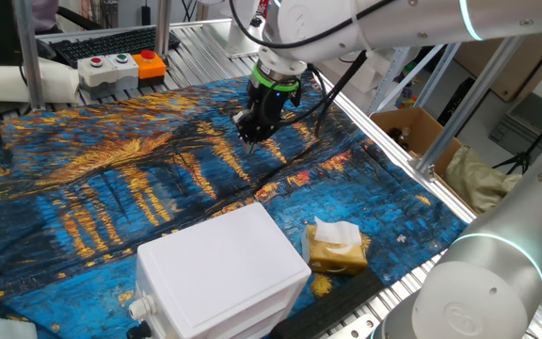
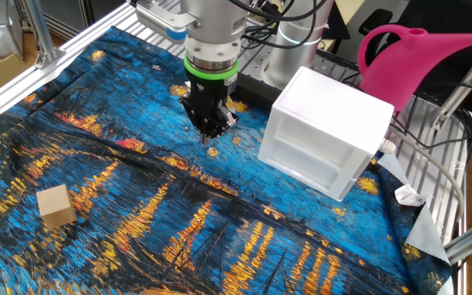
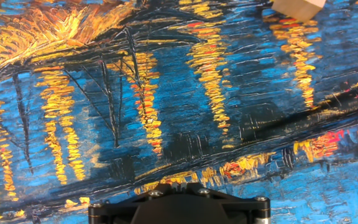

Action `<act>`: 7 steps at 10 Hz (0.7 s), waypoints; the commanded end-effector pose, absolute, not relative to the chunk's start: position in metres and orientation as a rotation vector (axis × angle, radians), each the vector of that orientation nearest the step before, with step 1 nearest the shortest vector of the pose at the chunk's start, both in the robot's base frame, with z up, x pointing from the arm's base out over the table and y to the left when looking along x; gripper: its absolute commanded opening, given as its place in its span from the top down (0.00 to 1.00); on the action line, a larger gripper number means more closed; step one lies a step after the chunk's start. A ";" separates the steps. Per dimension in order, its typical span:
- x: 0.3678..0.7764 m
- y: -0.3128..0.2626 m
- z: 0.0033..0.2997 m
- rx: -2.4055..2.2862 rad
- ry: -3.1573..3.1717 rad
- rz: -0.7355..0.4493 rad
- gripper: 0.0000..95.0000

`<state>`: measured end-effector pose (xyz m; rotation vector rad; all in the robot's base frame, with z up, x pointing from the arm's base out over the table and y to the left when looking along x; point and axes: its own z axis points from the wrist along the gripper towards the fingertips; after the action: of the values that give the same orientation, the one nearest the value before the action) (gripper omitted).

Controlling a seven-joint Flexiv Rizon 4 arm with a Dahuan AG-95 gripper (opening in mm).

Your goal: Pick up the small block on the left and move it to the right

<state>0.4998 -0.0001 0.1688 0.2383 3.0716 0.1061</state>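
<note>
The small block (image 2: 56, 205), a plain tan wooden cube, sits on the blue and orange painted cloth (image 2: 121, 246) at the near left of the other fixed view. In the hand view its corner shows at the top right edge (image 3: 297, 7). I cannot see it in the one fixed view. My gripper (image 2: 210, 135) hangs high above the cloth near its middle, well away from the block, and also shows in the one fixed view (image 1: 250, 137). Its fingers meet in a point with nothing between them. In the hand view only the gripper's (image 3: 178, 185) black base shows at the bottom edge.
A big white plastic box (image 2: 326, 135) stands to the right of the gripper, also seen in the one fixed view (image 1: 219, 273). A yellow-brown lump with white tissue (image 1: 335, 247) lies beside it. A pink watering can (image 2: 416, 57) and a button box (image 1: 120, 66) sit off the cloth.
</note>
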 end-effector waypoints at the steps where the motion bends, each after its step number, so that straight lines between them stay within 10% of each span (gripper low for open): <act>1: 0.500 0.000 0.169 0.304 3.064 0.253 1.00; 7: 0.500 0.000 0.169 0.191 3.037 0.231 1.00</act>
<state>0.4988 0.0001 0.1702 0.2219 3.0400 0.2591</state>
